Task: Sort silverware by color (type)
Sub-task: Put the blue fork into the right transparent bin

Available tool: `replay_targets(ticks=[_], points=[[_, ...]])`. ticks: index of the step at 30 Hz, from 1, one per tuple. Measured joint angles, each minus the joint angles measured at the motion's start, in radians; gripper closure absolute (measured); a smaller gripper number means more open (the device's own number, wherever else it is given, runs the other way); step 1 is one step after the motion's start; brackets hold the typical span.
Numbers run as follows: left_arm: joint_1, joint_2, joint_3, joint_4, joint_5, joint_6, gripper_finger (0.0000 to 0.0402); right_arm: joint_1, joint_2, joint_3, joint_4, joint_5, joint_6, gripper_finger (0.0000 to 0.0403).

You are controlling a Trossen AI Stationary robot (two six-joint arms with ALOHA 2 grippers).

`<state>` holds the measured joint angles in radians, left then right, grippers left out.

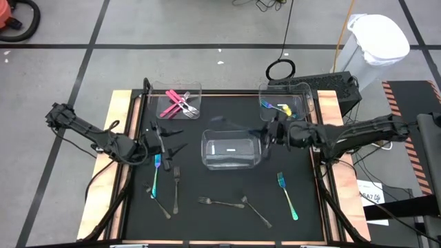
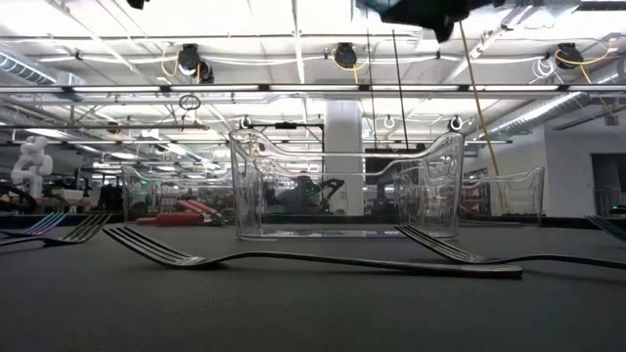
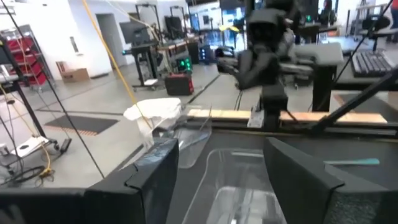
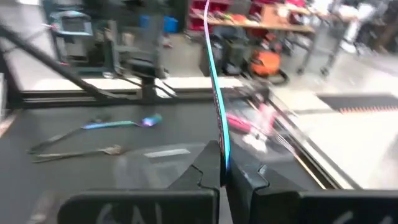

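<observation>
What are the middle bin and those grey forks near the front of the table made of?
The middle bin looks like clear, glossy plastic: the room shows straight through its walls in the low view, and its edges catch light. The grey forks look like plain polished metal, probably steel: thin, grey all over, with a dull shine along the handles. Neither material can be confirmed by sight alone.

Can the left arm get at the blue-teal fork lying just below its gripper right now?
Probably yes. The left gripper is open and empty, and the blue-teal fork lies uncovered on the mat close beside it. A grey fork lies alongside but apart.
</observation>
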<state>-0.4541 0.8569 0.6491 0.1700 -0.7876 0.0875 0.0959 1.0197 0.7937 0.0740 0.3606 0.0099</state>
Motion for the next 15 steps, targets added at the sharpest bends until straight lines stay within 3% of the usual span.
replay_targets(ticks=[5,15], points=[[0.0,-0.009,0.0,-0.041,0.003,-0.002,0.0164,-0.147,-0.088,0.0,-0.142,-0.108,0.066,0.0402],[0.0,-0.009,0.0,-0.045,0.028,0.004,0.0164,-0.456,-0.135,0.0,-0.218,-0.392,0.088,0.0401]])
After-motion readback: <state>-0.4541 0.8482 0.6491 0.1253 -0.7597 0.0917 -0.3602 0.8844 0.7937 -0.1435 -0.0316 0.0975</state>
